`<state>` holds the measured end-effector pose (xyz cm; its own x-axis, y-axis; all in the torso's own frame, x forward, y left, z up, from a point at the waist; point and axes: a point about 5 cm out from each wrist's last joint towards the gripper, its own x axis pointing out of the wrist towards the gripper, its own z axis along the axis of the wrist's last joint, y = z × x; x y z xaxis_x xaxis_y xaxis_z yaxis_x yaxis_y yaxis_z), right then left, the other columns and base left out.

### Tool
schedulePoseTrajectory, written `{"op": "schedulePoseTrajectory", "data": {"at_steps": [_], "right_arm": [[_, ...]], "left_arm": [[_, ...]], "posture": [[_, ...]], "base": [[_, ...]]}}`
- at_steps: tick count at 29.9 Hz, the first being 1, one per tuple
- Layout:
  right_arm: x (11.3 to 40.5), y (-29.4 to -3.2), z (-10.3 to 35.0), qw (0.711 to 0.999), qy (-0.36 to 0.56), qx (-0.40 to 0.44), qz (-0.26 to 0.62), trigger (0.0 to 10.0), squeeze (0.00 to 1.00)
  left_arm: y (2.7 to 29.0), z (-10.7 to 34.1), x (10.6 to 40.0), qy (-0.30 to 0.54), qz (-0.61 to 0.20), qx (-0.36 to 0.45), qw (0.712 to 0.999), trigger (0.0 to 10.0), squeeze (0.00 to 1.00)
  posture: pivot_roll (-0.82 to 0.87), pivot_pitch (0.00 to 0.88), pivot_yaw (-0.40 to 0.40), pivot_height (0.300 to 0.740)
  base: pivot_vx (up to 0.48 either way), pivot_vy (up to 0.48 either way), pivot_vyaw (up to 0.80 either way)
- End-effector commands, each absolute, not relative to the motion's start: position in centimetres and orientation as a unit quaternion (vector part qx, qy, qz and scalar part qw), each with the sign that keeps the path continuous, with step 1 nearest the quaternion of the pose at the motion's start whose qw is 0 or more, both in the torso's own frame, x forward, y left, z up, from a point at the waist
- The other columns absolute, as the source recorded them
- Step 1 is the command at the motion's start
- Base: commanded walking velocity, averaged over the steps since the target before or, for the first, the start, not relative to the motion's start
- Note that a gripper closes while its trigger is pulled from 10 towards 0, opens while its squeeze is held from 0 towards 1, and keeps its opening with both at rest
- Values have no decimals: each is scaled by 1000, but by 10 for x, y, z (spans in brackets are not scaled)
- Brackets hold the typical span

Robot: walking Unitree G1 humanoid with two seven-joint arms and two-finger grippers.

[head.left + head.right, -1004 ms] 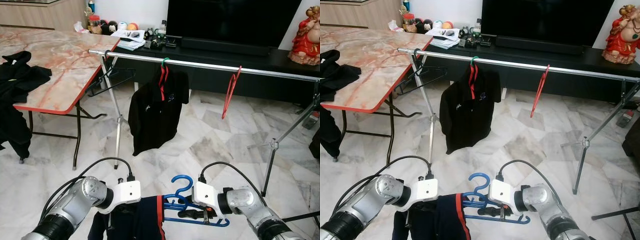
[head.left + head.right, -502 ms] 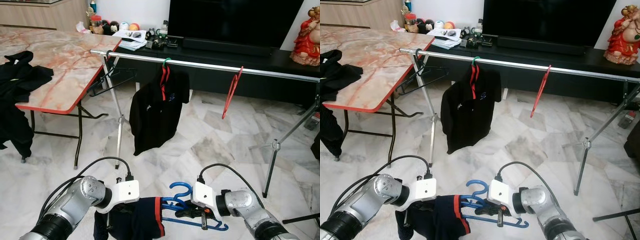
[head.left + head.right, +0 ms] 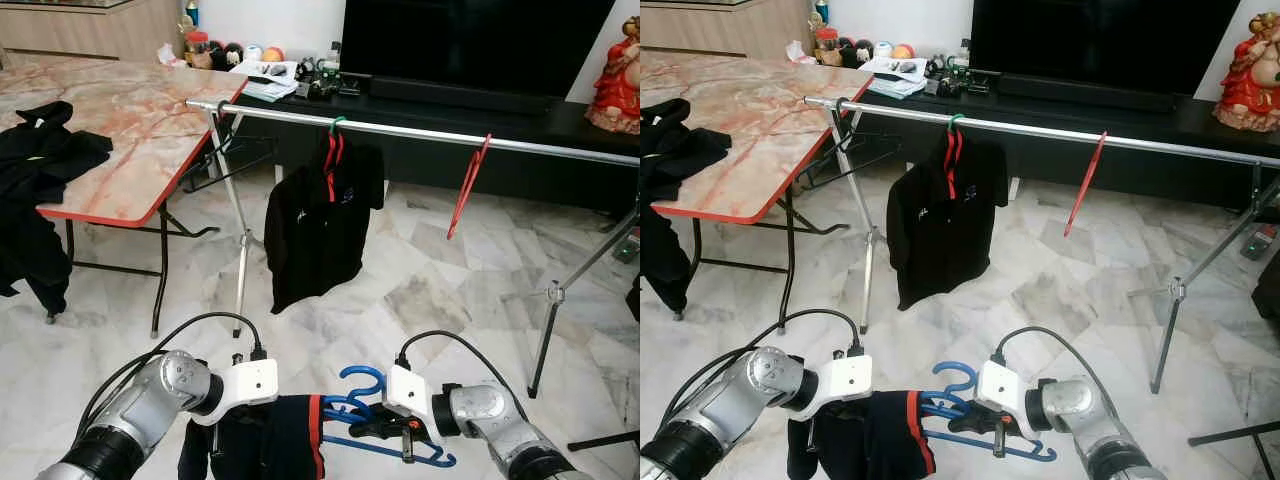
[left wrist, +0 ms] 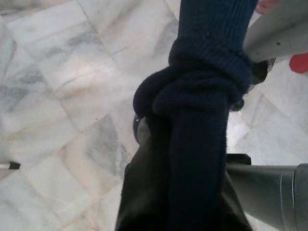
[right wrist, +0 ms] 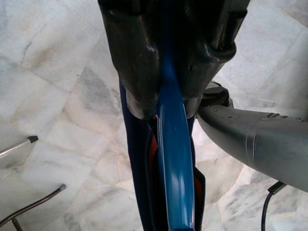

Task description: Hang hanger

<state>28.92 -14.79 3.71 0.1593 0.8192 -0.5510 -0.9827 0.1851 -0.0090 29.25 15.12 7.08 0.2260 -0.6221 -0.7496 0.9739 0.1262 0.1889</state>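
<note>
Near: right gripper (image 3: 405, 432) jaws clamped on blue hanger (image 3: 372, 415); left gripper (image 3: 222, 440) bunching the navy garment (image 3: 270, 445), still hanging about as high. Rail (image 3: 420, 132) far, about as far as a second ago; grippers nearly still.

The blue hanger (image 3: 385, 432) is showing as smooth, glossy plastic, while the dark garment (image 4: 202, 144) bunched on it is looking like soft, matt ribbed knit cloth. The rail (image 3: 420, 132) is gleaming as polished metal tube, and the floor (image 3: 400, 290) is shining as glossy veined marble tile. The surface (image 3: 110, 120) is wearing a smooth marble-patterned top with a red edge.
</note>
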Motion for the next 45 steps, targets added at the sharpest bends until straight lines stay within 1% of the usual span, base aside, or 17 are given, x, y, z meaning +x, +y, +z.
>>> {"op": "schedulePoseTrajectory", "data": {"at_steps": [1, 7, 11, 19, 20, 23, 28, 30, 31, 33, 34, 36, 38, 40, 44, 45], "right_arm": [[289, -147, 36, 753, 213, -173, 598, 0, 0], [290, -147, 36, 762, 208, -169, 589, 0, 0], [289, -147, 35, 766, 207, -166, 585, 0, 0], [289, -149, 34, 781, 198, -160, 570, 0, 0], [289, -150, 35, 784, 197, -160, 567, 0, 0], [292, -153, 36, 800, 189, -156, 548, 0, 0], [294, -153, 37, 811, 181, -153, 535, 0, 0], [295, -154, 39, 822, 173, -154, 521, 0, 0], [299, -155, 41, 837, 161, -153, 500, 0, 0], [301, -156, 43, 846, 155, -153, 487, 0, 0], [305, -158, 46, 859, 143, -151, 468, 0, 0], [309, -162, 50, 878, 131, -142, 438, 0, 0], [310, -162, 51, 881, 128, -141, 432, 0, 0], [315, -168, 56, 903, 115, -127, 394, 0, 0], [320, -168, 62, 911, 99, -128, 379, 0, 0], [323, -166, 66, 914, 92, -130, 373, 0, 0]], "left_arm": [[137, 90, 297, 201, -589, 332, 709, 10000, 1000], [148, 93, 302, 207, -583, 346, 705, 10000, 1000], [148, 95, 303, 206, -583, 346, 706, 10000, 1000], [151, 95, 296, 212, -601, 334, 694, 10000, 1000], [151, 95, 296, 212, -601, 334, 694, 10000, 1000], [157, 102, 301, 208, -588, 335, 707, 10000, 1000], [159, 105, 302, 205, -584, 332, 712, 10000, 1000], [159, 107, 303, 197, -580, 328, 720, 10000, 1000], [159, 110, 305, 186, -569, 322, 734, 10000, 1000], [160, 112, 306, 181, -563, 316, 741, 10000, 1000], [160, 115, 309, 169, -550, 307, 758, 10000, 1000], [162, 116, 310, 164, -536, 295, 773, 10000, 1000], [163, 116, 310, 161, -533, 292, 778, 10000, 1000], [163, 117, 309, 148, -520, 267, 797, 10000, 1000], [160, 114, 306, 147, -515, 250, 807, 10000, 1000], [159, 110, 307, 150, -503, 248, 814, 10000, 1000]], "posture": [[59, 36, -53, 740], [58, 45, -53, 740], [58, 47, -51, 740], [53, 54, -53, 740], [53, 54, -53, 740], [53, 57, -54, 740], [52, 59, -56, 740], [52, 59, -56, 740], [48, 59, -56, 740], [48, 59, -56, 740], [45, 59, -55, 740], [42, 61, -56, 740], [42, 61, -56, 740], [43, 60, -58, 740], [44, 60, -58, 740], [42, 59, -60, 740]], "base": [[0, 0, 0], [0, 0, 0], [0, 0, 0], [0, 0, 0], [0, 0, 0], [0, 0, 0], [0, 0, 0], [0, 0, 0], [0, 0, 0], [0, 0, 0], [0, 0, 0], [0, 0, 0], [0, 0, 0], [0, 0, 0], [0, 0, 0], [0, 0, 0]]}}
